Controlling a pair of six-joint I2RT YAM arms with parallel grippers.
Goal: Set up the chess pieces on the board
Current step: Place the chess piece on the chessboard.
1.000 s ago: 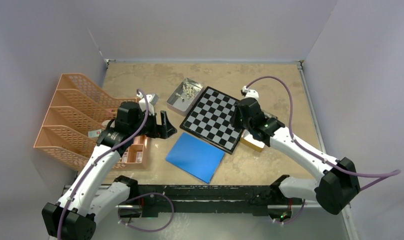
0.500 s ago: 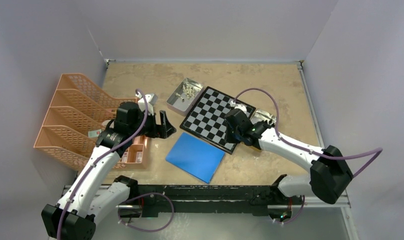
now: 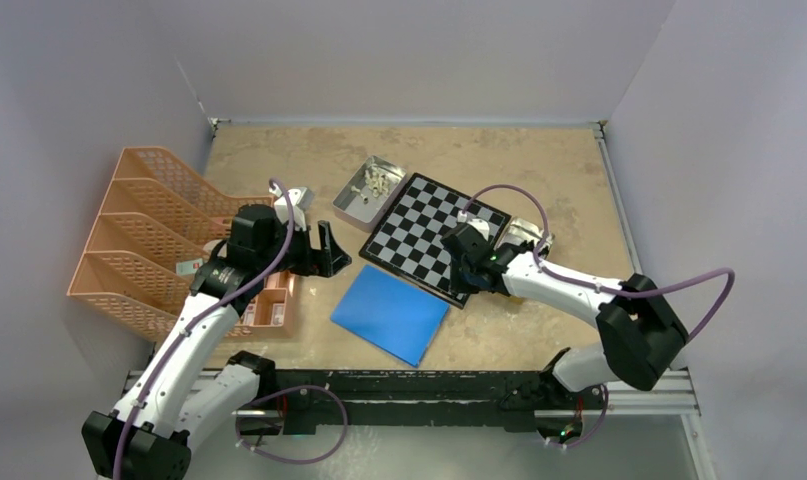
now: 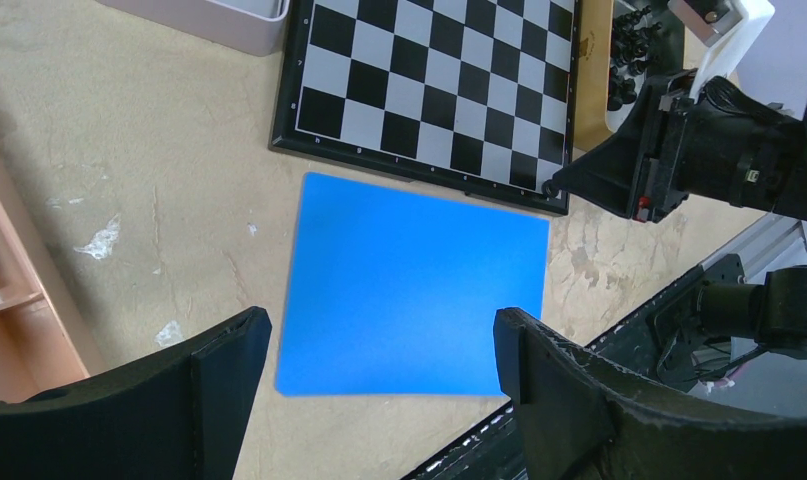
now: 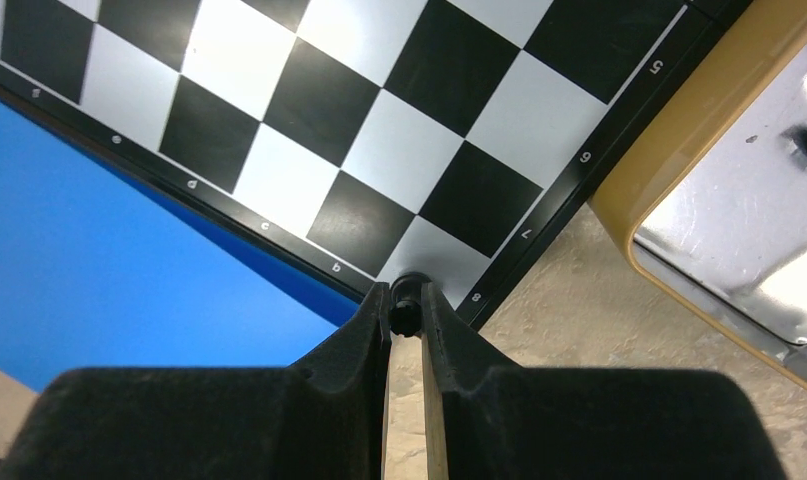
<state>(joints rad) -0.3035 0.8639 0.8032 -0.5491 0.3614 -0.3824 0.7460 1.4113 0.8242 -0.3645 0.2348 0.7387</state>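
Note:
The board (image 3: 424,238) of black and silvery checks lies at mid-table, with no pieces standing on it. My right gripper (image 5: 406,303) is shut on a small black chess piece (image 5: 405,320), low over the board's near corner square by the border (image 5: 539,235). From the left wrist view, that gripper (image 4: 553,186) tips at the same corner. My left gripper (image 4: 379,340) hangs open and empty above the bare table left of the board. Cream pieces (image 3: 377,182) lie in a silver tin behind the board. Black pieces (image 4: 629,30) sit in a gold-rimmed tin (image 3: 527,237) to the board's right.
An orange file rack (image 3: 139,230) and a small orange box (image 3: 274,302) stand on the left beside my left arm. The blue sheet (image 3: 390,313) lies in front of the board, touching its near edge. The gold tin's rim (image 5: 629,195) runs close to my right fingers.
My right arm swung from the gold tin leftward and nearer, stopping at the board's near corner with the black piece. The left arm stayed put.

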